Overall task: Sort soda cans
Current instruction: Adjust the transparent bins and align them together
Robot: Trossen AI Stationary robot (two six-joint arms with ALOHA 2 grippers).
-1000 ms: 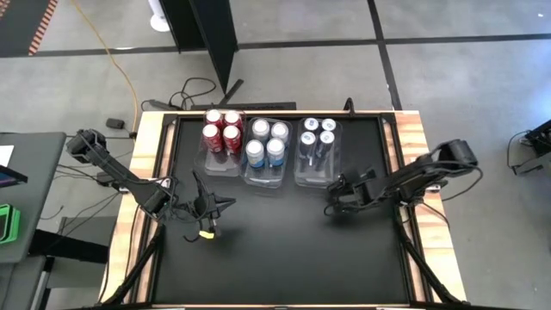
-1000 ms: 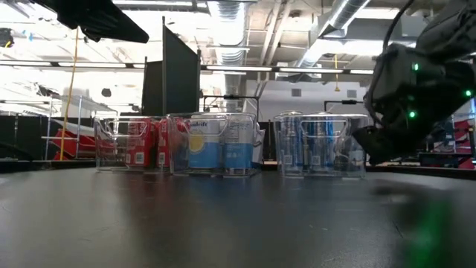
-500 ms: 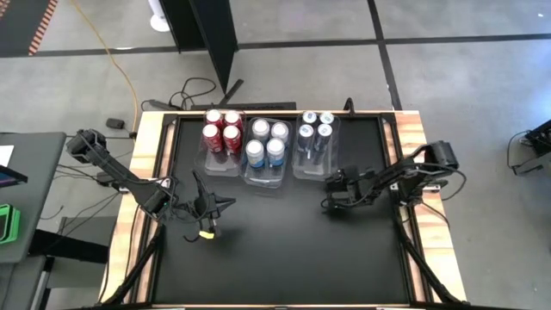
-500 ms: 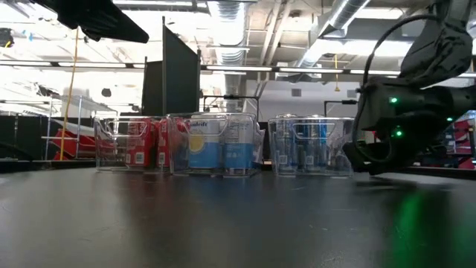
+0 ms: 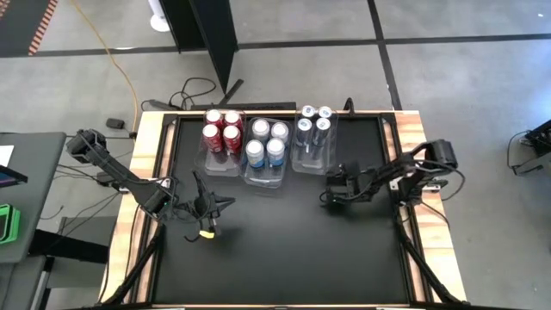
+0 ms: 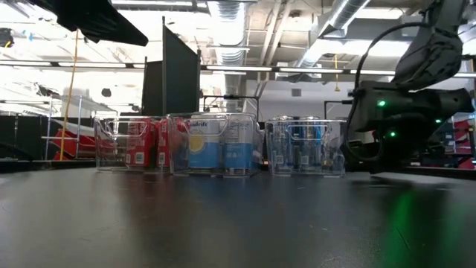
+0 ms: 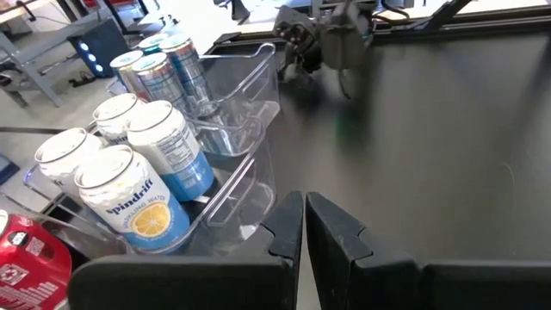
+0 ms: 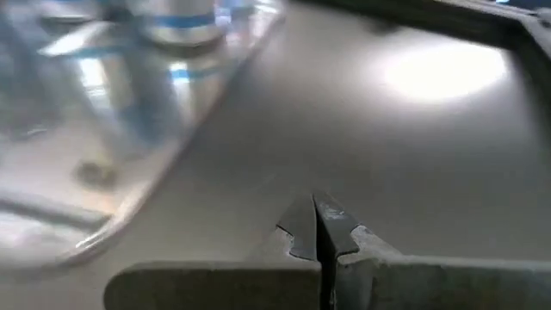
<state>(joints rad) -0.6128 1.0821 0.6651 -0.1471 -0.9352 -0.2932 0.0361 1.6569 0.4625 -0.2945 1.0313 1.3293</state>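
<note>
- We see the soda cans [image 5: 265,138] grouped by colour in three clear bins [image 5: 312,164] at the bench's [image 5: 284,250] twelve o'clock edge.
- Our right tool [image 5: 328,191], pinched empty, sits at the blue bin's five o'clock.
- Our left tool [image 5: 225,203] waits likewise closed at nine o'clock.

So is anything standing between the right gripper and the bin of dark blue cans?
Nothing visible does. The right gripper, shut, sits just off the near corner of the clear bin holding the dark blue cans, with only bare black table between them. The left gripper, also shut, waits over the table's left side.
</note>
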